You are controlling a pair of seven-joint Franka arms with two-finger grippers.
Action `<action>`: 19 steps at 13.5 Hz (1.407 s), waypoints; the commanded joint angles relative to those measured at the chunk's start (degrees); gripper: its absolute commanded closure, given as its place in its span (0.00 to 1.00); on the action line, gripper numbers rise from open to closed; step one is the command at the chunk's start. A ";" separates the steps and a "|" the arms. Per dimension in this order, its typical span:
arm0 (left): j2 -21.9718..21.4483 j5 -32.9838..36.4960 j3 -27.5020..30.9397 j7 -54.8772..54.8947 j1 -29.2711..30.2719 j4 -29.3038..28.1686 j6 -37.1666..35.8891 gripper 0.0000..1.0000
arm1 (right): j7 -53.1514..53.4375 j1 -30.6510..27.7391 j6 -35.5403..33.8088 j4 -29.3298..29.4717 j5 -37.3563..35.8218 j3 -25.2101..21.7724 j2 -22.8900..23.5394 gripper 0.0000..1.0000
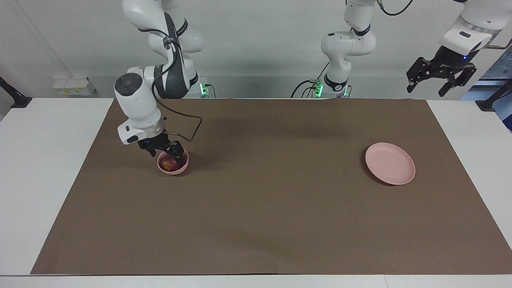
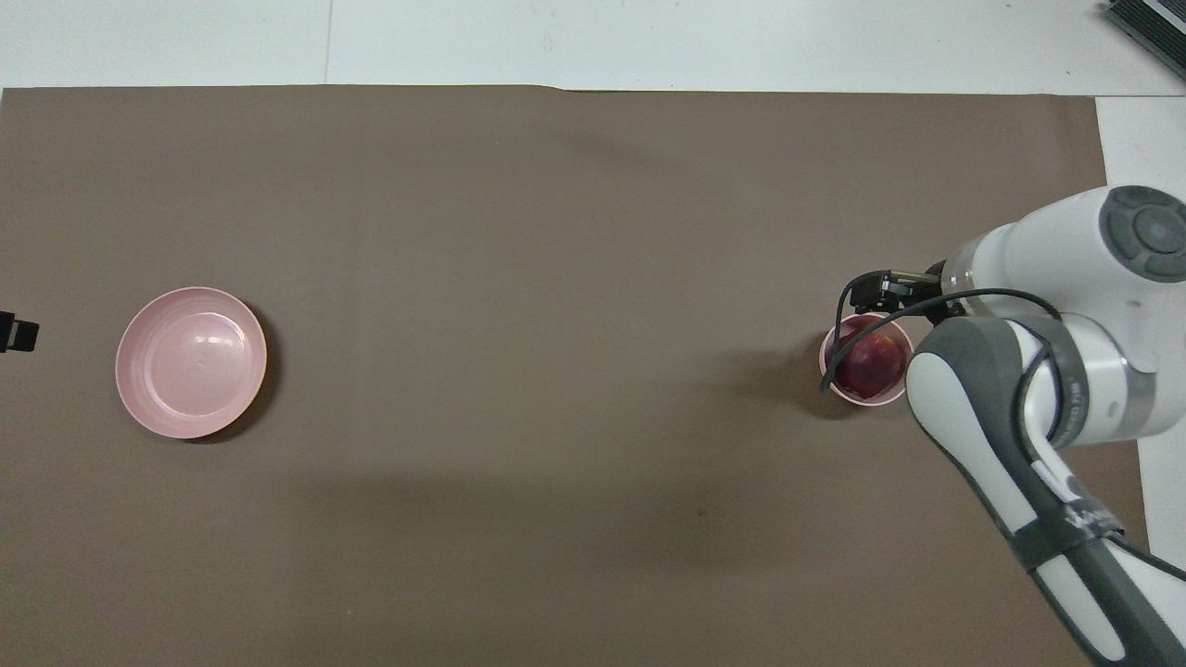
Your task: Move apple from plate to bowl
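The dark red apple (image 1: 170, 162) lies in the small pink bowl (image 1: 173, 172) toward the right arm's end of the table; it also shows in the overhead view (image 2: 871, 363), filling the bowl (image 2: 865, 402). My right gripper (image 1: 166, 153) is open just over the bowl, its fingers spread above the rim and off the apple; in the overhead view (image 2: 888, 304) it sits at the bowl's edge. The wide pink plate (image 1: 390, 163) lies empty toward the left arm's end (image 2: 190, 361). My left gripper (image 1: 427, 87) is open and empty, raised high off the mat's corner.
A brown mat (image 1: 264, 208) covers most of the white table (image 1: 44, 168). The right arm's elbow and cable hang over the mat beside the bowl (image 2: 1010, 408). Only the left gripper's tip (image 2: 14, 332) shows in the overhead view.
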 commanded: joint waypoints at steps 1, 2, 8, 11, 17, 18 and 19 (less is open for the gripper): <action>-3.01 0.72 -0.08 -0.21 -0.19 -4.84 1.90 0.00 | -6.21 -0.92 -5.08 6.00 -1.36 0.52 0.49 0.00; -3.36 0.72 -0.08 -0.64 -0.19 -4.94 1.91 0.00 | -9.64 -1.27 -7.88 8.55 -1.36 0.43 0.49 0.00; -2.75 1.16 -0.08 -0.65 -0.19 -4.06 1.38 0.00 | -12.58 -3.21 -27.22 22.53 0.04 -0.88 -1.17 0.00; -2.93 1.07 -0.08 -0.65 -0.19 -4.06 0.94 0.00 | -11.17 -3.30 -27.43 17.12 -0.13 -0.89 -7.32 0.00; -2.75 3.18 -0.79 -3.53 -0.45 -3.97 1.38 0.00 | -11.69 -3.30 -26.19 17.01 0.05 -0.89 -7.24 0.00; -2.75 3.10 -0.79 -4.07 -0.45 -3.97 1.47 0.00 | -11.87 -3.30 -26.28 17.01 0.05 -0.89 -7.25 0.00; -2.75 3.01 -0.87 -4.16 -0.45 -3.97 1.64 0.00 | -11.78 -3.30 -26.28 17.01 0.05 -0.89 -7.25 0.00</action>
